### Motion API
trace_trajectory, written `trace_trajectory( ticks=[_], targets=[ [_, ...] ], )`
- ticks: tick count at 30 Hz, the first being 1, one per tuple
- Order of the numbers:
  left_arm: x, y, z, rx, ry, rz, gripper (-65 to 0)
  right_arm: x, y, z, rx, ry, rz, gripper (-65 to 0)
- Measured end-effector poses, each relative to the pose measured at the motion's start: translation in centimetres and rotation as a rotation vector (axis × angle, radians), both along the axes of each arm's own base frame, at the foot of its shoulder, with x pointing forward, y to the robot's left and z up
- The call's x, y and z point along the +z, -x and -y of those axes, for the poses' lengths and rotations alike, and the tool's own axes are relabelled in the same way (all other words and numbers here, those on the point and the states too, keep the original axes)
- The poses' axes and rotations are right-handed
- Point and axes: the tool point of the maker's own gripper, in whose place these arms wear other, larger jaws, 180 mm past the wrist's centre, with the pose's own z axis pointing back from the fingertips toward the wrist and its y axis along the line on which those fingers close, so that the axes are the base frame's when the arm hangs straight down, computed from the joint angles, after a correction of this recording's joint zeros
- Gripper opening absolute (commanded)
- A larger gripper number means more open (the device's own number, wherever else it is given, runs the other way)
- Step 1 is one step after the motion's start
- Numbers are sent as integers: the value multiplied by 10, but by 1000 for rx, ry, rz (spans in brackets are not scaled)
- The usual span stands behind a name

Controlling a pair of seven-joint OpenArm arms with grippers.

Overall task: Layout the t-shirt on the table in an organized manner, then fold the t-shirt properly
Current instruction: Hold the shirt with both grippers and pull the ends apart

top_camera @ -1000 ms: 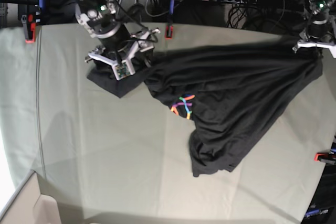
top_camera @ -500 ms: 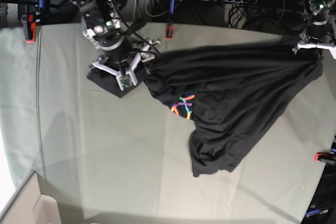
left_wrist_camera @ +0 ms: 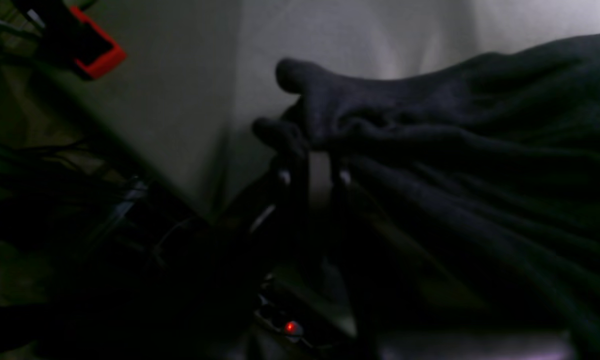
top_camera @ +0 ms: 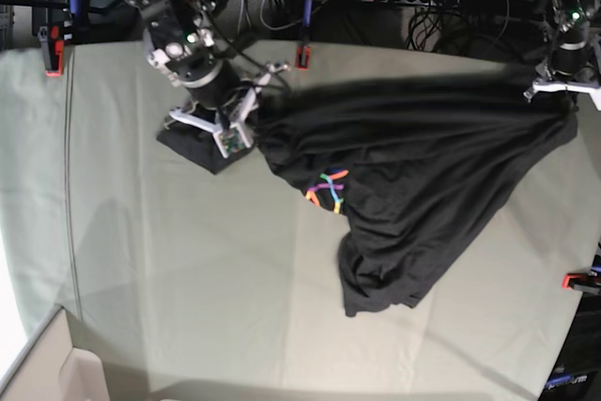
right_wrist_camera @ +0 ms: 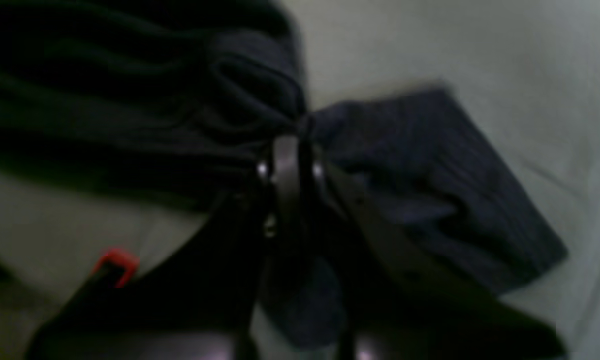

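Base view shows layout barely begun: the crumpled charcoal cotton t-shirt (top_camera: 413,176) sags across the pale grey-green cloth tabletop (top_camera: 188,269) between the right gripper (top_camera: 242,117) and left gripper (top_camera: 561,86), each clamped on it, unfolded.

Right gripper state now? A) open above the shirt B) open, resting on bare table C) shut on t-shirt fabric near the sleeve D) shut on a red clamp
C: in the right wrist view the right gripper has its jaws pinched together on a bunch of the t-shirt, with the sleeve spreading out just beyond it.

No legible txt; wrist views too dim.
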Motion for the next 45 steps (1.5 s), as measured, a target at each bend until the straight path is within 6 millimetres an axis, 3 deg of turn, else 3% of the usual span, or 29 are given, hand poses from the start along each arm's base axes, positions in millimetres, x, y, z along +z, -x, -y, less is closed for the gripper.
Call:
trace_trajectory(
  ticks=[8,11,14,20,26,33,37,41,45],
  targets=[
    [46,-21,13,-40,-44,119,-649,67,22,-5,42,-59,133,-650],
    [64,-23,21,-68,-64,151,-649,80,32,7,32,-51,149,-650],
    [87,-30,24,-90,-99,198,-649,80,35,33,-24,-13,145,-650],
    [126,-53,33,-137,-131,298,-648,95,19,89,-128,62,252,-650],
    [176,-101,36,-169,-186,455,-648,130,-15,124,-146,106,398,-650],
    [203,-163,83,-328,-99,479,-648,170,-51,134,-118,91,526,-650],
    [212,-175,86,-336,-74,465,-649,153,-42,113,-61,48,466,-646],
    [195,-167,83,-323,-54,410,-649,120,-33,76,19,-3,341,-503],
    [169,-144,67,-277,-57,333,-649,94,-39,53,72,-24,259,-377]
  ],
)
